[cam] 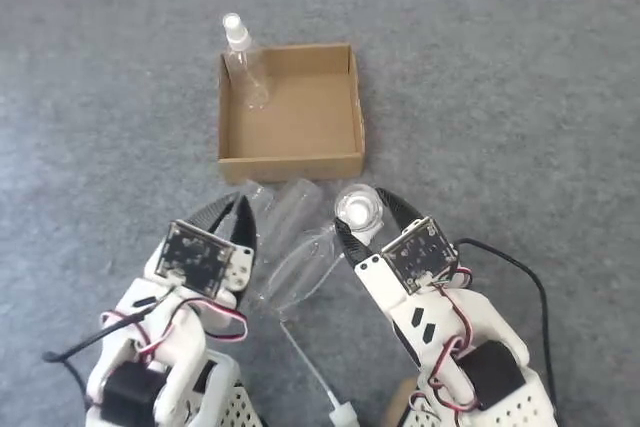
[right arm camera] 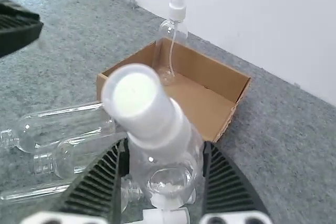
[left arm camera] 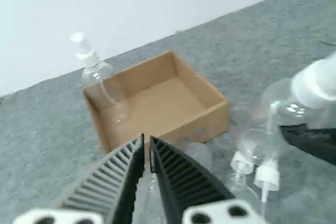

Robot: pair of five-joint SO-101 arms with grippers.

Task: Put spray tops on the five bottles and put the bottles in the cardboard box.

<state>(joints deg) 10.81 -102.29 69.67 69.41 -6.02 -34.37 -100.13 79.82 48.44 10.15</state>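
Right gripper [right arm camera: 165, 153] was clasped around the held bottle [right arm camera: 157, 129], a clear one with a white spray top already on it. Its two black fingers [right arm camera: 100, 182] pressed on the glass from both sides. In the high view this bottle stood roughly upright, close to the near wall of the cardboard box [cam: 290, 164] but apart from it, toward its right end.

Left gripper [left arm camera: 147, 144] was beside it, near the left end of the same wall. Its fingers were brought almost together, with only a thin slit and nothing between them.

One leaning bottle [cam: 247, 67] with a spray top stood inside the box, in the far left corner, and its top reached over the rim.

Between the two grippers, lying bottles [cam: 298, 265] rested on their sides on the grey carpet [cam: 520, 107]. In the right wrist view two of them showed bare threaded necks.

A loose spray top [cam: 340, 412] with its thin tube lay on the carpet between the bases of the arms.
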